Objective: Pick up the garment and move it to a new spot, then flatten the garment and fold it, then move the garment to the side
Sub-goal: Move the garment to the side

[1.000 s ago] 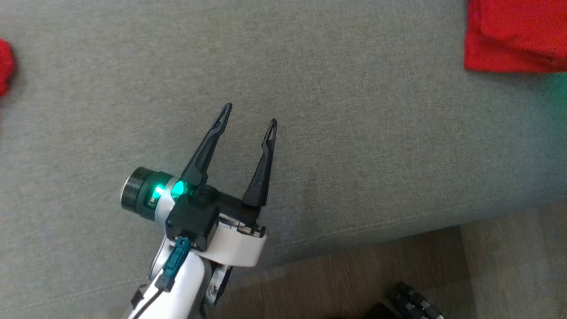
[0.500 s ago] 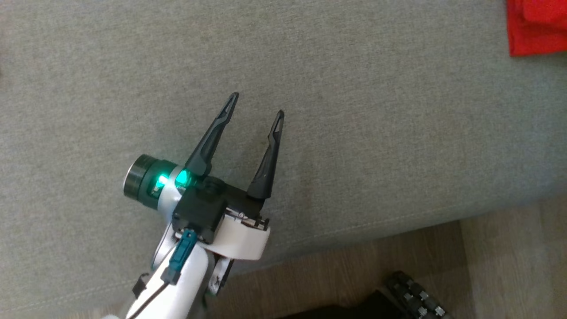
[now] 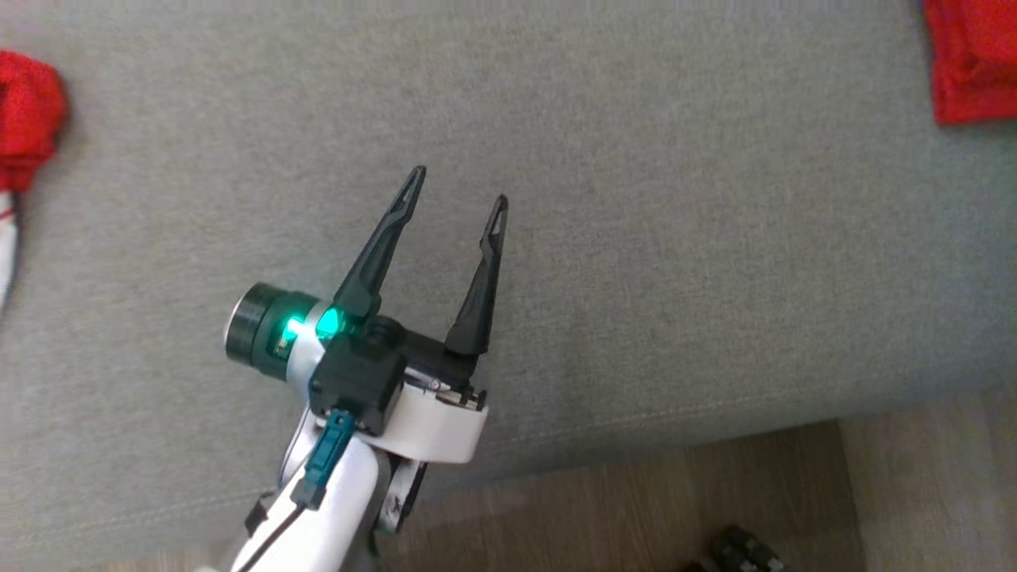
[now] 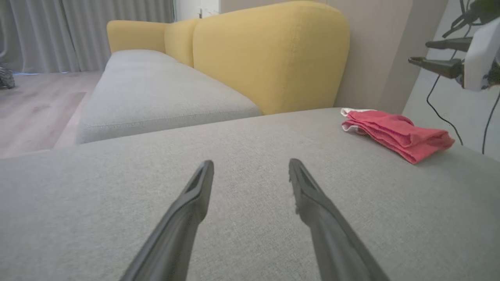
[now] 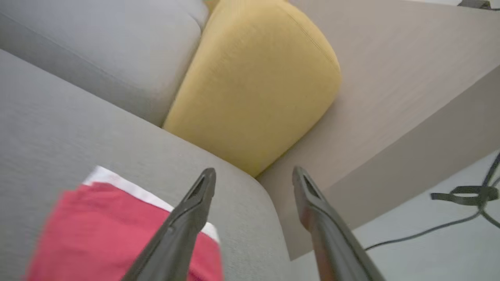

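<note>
Garment [image 4: 396, 134] is lying folded on the cushion [image 4: 234, 156]; left gripper [image 3: 458, 186] is hovering well apart, jaws spread; right gripper [image 5: 254, 175] is hanging above it, jaws spread, empty.

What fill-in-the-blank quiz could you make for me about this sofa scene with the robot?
1. The folded garment lying on the grey seat cushion is ___ in colour.
2. The backrest behind that cushion is ___ in colour.
3. The left gripper hangs over the cushion, holds nothing, and is ___ rather than shut.

Missing words: red; yellow; open.
</note>
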Robot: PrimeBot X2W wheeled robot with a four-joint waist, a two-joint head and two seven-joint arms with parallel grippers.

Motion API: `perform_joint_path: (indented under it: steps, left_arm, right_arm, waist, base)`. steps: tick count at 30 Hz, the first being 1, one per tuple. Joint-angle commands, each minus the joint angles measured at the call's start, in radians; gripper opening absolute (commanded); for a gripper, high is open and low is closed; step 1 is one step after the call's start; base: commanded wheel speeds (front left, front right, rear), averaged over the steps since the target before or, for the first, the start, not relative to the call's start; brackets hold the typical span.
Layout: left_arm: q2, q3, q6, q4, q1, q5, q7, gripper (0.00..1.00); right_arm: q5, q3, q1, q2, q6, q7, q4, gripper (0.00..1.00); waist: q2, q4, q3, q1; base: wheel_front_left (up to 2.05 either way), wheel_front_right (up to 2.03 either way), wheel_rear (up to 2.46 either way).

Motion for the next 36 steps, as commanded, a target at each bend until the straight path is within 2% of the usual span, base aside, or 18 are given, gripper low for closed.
perform_joint_path:
  steps: [1, 4, 5, 6, 11, 15, 21, 27, 36]
  left_arm:
    - [-0.004, 0.028, 0.009, -0.032, 0.015, -0.006, -0.005, 1.00]
    - [-0.011, 0.038, 0.023, -0.031, 0.050, -0.027, -0.005, 1.00]
    - [-0.018, 0.053, 0.033, -0.029, 0.080, -0.054, -0.005, 1.00]
    - [-0.022, 0.064, 0.038, -0.028, 0.097, -0.072, -0.005, 1.00]
    - [-0.036, 0.120, 0.049, -0.045, 0.177, -0.150, -0.005, 1.00]
    - [-0.041, 0.184, 0.036, -0.063, 0.225, -0.181, -0.005, 1.00]
    - [-0.043, 0.281, 0.017, -0.099, 0.288, -0.160, -0.005, 1.00]
    - [-0.043, 0.340, 0.011, -0.114, 0.392, -0.137, -0.005, 1.00]
    - [-0.044, 0.378, -0.018, -0.092, 0.471, -0.126, -0.005, 1.00]
  right_arm:
    - [-0.014, -0.008, 0.071, 0.029, -0.001, -0.009, -0.051, 1.00]
    - [-0.008, -0.038, 0.182, 0.160, -0.001, -0.009, -0.152, 1.00]
    - [0.034, -0.030, 0.256, 0.239, -0.001, -0.009, -0.205, 1.00]
    - [0.068, -0.016, 0.292, 0.273, -0.001, -0.009, -0.226, 1.00]
    - [0.184, 0.023, 0.484, 0.355, -0.001, -0.009, -0.377, 1.00]
    - [0.236, 0.030, 0.636, 0.411, -0.001, -0.009, -0.512, 1.00]
    - [0.304, 0.043, 0.818, 0.475, -0.001, -0.009, -0.626, 1.00]
    - [0.350, 0.059, 0.969, 0.498, -0.001, -0.009, -0.666, 1.00]
    - [0.357, 0.105, 1.040, 0.501, -0.001, -0.009, -0.663, 1.00]
  waist:
    - [0.0000, 0.027, -0.060, 0.0000]
    - [0.0000, 0.054, -0.134, 0.0000]
    - [0.0000, 0.072, -0.181, 0.0000]
    - [0.0000, 0.082, -0.207, 0.0000]
    - [0.0000, 0.129, -0.302, 0.0000]
    - [0.0000, 0.140, -0.353, 0.0000]
    - [0.0000, 0.119, -0.419, 0.0000]
    - [0.0000, 0.084, -0.495, 0.0000]
    - [0.0000, 0.053, -0.531, 0.0000]
  base:
    - [0.00, 0.00, 0.00]
    - [0.00, 0.00, 0.00]
    - [0.00, 0.00, 0.00]
    - [0.00, 0.00, 0.00]
    - [0.00, 0.00, 0.00]
    - [0.00, 0.00, 0.00]
    - [0.00, 0.00, 0.00]
    - [0.00, 0.00, 0.00]
    - [0.00, 0.00, 0.00]
